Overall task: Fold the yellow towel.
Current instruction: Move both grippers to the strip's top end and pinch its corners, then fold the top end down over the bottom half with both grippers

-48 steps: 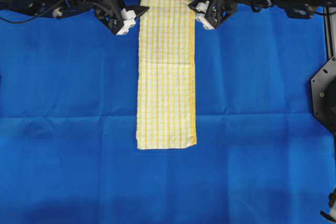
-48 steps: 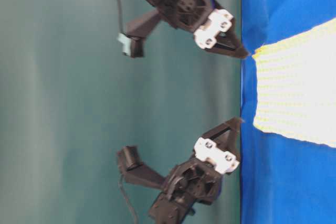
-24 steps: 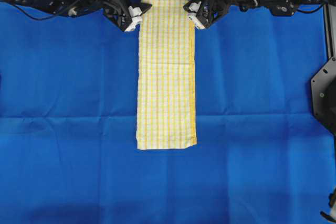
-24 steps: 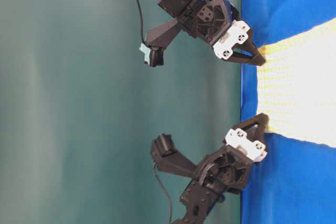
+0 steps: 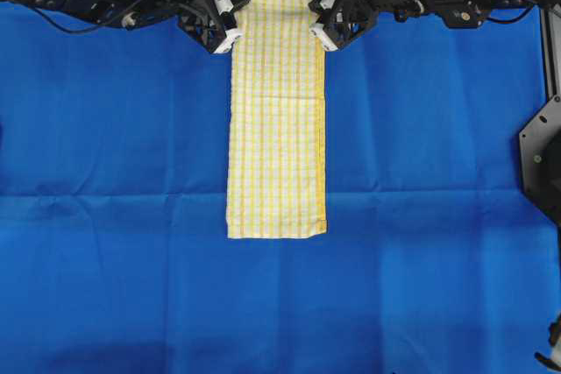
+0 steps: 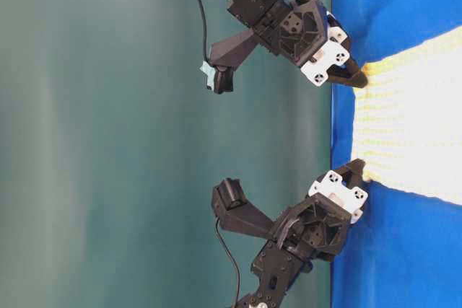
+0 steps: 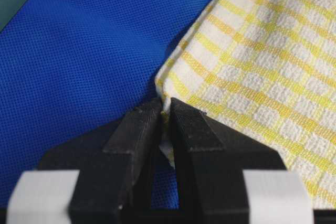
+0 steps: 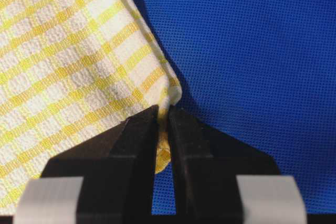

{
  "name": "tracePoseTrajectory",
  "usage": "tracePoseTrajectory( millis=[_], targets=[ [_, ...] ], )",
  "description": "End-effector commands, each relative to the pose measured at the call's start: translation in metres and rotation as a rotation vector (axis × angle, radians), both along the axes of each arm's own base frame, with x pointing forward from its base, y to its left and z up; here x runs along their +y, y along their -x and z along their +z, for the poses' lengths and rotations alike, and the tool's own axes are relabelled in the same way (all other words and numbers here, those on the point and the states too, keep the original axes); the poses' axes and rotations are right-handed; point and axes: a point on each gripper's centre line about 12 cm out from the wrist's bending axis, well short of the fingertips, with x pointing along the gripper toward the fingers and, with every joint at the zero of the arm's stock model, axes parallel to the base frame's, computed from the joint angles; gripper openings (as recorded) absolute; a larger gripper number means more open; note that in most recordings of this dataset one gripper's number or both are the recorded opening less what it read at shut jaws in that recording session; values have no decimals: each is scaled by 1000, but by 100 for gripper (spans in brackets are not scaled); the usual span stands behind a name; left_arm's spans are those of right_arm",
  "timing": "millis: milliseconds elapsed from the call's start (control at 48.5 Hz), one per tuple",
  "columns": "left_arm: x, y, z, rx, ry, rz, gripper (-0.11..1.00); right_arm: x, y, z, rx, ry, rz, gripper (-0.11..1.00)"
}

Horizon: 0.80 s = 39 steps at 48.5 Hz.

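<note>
- The yellow towel (image 5: 277, 116) lies as a long folded strip on the blue cloth (image 5: 114, 172).
- The left gripper (image 5: 231, 24) is clamped on one far corner (cloth pinched between black fingers (image 7: 137, 129)).
- The right gripper (image 5: 318, 24) is clamped on the other far corner.

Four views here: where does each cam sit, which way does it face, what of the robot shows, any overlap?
Overhead exterior: above, facing straight down; yellow towel on blue cloth, both arms along the top edge.
Table-level exterior: low, image turned sideways; both grippers at the towel's end.
Left wrist: behind the left gripper, shut on a towel corner.
Right wrist: behind the right gripper, shut on the other corner.
Shared: towel and blue cloth in all four.
</note>
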Motion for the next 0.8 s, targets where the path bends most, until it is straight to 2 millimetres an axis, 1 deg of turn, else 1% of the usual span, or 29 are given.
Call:
tracePoseTrajectory(
  millis=[0, 83, 186, 372, 475, 640, 784],
  targets=[
    [3, 0, 8, -13, -5, 8, 5, -4, -4, 11, -28, 22, -1, 6],
    [3, 1, 9, -7, -3, 7, 5, -4, -4, 12, -31, 25, -1, 6],
    [2, 1, 15, -6, -4, 5, 5, -5, -4, 19, -44, 34, 0, 6],
    [2, 2, 45, -32, -24, -1, 5, -2, -1, 39, -80, 57, 0, 6],
    [0, 2, 54, -39, -28, -4, 5, -1, 1, 48, -94, 69, 2, 6],
    [-1, 4, 51, -19, -17, -6, 5, -1, 1, 49, -96, 70, 2, 6],
    [-4, 2, 53, -22, -17, -14, 5, 2, 1, 49, -93, 68, 7, 6]
  ],
)
